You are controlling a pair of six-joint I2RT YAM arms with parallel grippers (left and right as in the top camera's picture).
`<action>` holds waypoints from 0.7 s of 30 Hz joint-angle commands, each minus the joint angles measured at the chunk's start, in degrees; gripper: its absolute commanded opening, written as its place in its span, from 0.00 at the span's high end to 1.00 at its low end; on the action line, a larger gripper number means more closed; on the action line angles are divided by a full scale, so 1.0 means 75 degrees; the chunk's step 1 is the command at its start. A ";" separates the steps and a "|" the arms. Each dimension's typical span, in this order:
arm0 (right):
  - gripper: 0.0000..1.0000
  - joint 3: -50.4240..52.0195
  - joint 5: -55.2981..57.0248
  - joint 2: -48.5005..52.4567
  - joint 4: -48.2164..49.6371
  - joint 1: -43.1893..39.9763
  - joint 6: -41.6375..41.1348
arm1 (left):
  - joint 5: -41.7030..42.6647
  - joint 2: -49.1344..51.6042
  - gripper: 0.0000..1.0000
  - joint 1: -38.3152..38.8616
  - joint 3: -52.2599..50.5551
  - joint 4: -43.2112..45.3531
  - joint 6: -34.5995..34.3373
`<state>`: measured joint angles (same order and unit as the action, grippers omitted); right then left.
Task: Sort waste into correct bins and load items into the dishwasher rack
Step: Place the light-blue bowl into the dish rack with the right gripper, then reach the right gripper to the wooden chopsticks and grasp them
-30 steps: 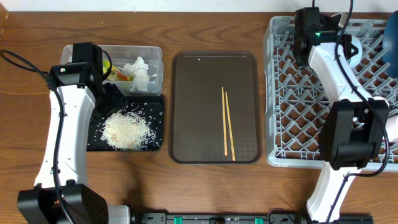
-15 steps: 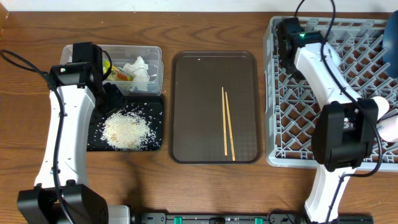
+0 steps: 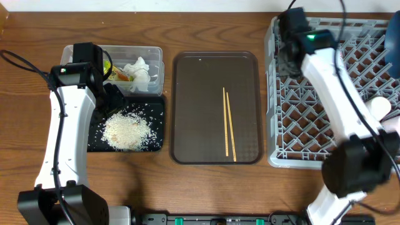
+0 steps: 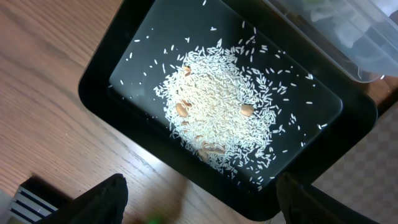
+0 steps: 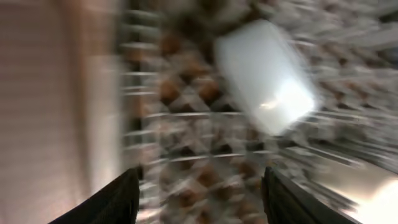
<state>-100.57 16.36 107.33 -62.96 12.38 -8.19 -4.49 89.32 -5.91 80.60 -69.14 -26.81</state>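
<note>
Right under my left gripper (image 4: 200,190), the rice grains (image 4: 217,118) lie heaped mid-floor in the black tray (image 4: 93,93), with a few brownish bits mixed in. Floor with stray grains rings the heap on every side up to the rim. These jaws stand wide with nothing between them, tips over the tray's near rim and the wood table (image 4: 43,93).

Ahead and to the right of them, the clear container (image 3: 156,55) butts against the tray's far edge. It holds the tissue (image 3: 139,69) and the yellow-green wrapper (image 3: 110,65).

The two chopsticks (image 3: 229,122) lie side by side on the brown serving tray (image 3: 194,125), well apart from both grippers, with open tray floor all round.

My right gripper (image 5: 199,193) hangs over the left part of the dishwasher rack (image 3: 287,125), jaws spread and empty. That view is badly smeared: pegs below, and a pale shape (image 5: 264,74) ahead of the jaws that I cannot name.
</note>
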 commanded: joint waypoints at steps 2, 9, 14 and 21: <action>0.39 0.0006 -0.3293 -0.0134 -0.0143 0.0093 0.0361 | -0.0087 0.0041 0.20 -0.0032 -0.0076 -0.0029 -0.0044; 0.47 0.0659 -0.3386 0.0009 -0.0041 0.0959 0.0306 | -0.0087 0.0041 0.20 -0.0032 -0.0076 -0.0032 -0.0041; 0.50 0.1437 -0.3214 0.0093 0.0254 0.1574 -0.0291 | -0.0087 0.0041 0.20 -0.0032 -0.0076 -0.0029 -0.0041; 0.51 0.2777 -0.2465 0.0093 0.1160 0.2378 -0.1128 | -0.0087 0.0041 0.20 -0.0032 -0.0076 -0.0029 -0.0044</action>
<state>-82.72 -6.02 107.31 -55.51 27.99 -11.22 -4.51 89.32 -5.91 80.60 -69.14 -26.83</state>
